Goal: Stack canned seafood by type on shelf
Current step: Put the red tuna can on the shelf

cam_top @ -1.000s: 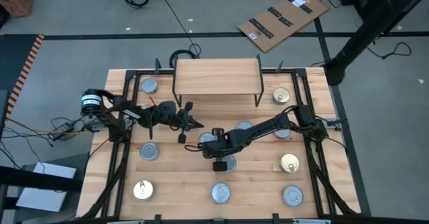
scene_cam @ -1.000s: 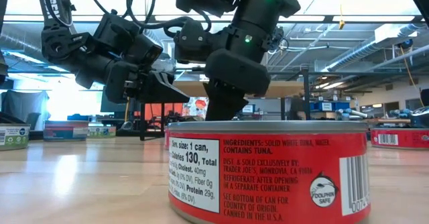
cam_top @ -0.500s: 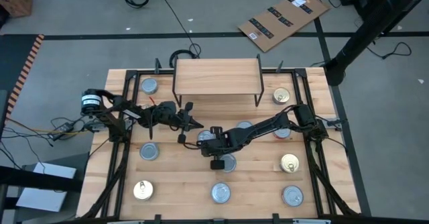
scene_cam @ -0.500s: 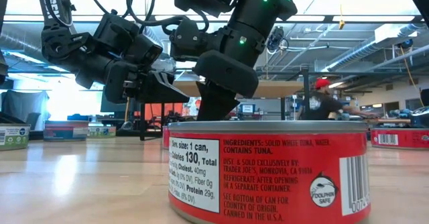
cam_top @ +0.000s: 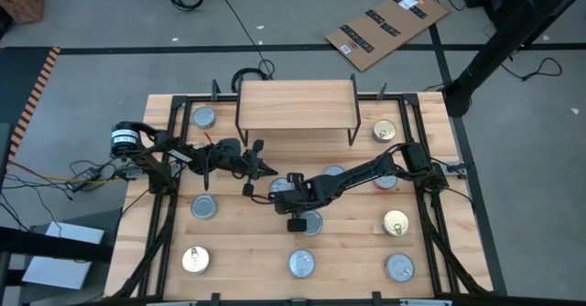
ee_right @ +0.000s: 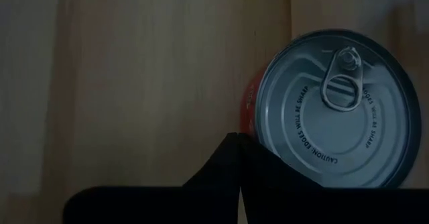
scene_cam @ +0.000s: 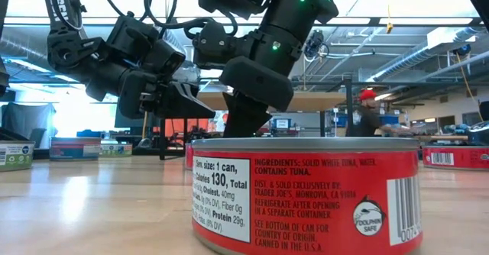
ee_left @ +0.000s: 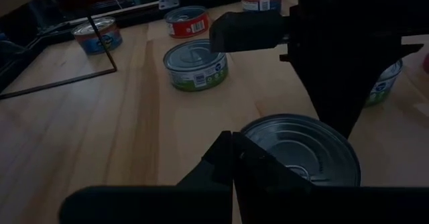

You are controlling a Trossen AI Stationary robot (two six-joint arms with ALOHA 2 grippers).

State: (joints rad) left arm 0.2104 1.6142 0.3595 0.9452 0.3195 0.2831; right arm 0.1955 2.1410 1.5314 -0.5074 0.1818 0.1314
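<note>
Both dark grippers, left [cam_top: 267, 169] and right [cam_top: 277, 194], hover closed and empty mid-table above a silver-topped, red-sided round tin [ee_right: 333, 108]

Two dark, matte-black jointed arms, built of blocky housings linked by slim tubes. Left arm [cam_top: 197, 156]: carried a silver-and-black cylindrical motor at its base, red and yellow wires nearby. Right arm [cam_top: 352, 176]: showed small green indicator lights on its wrist housing. Looped black cables overhead. Ended in tapered black fingers [ee_right: 238, 167].
</note>
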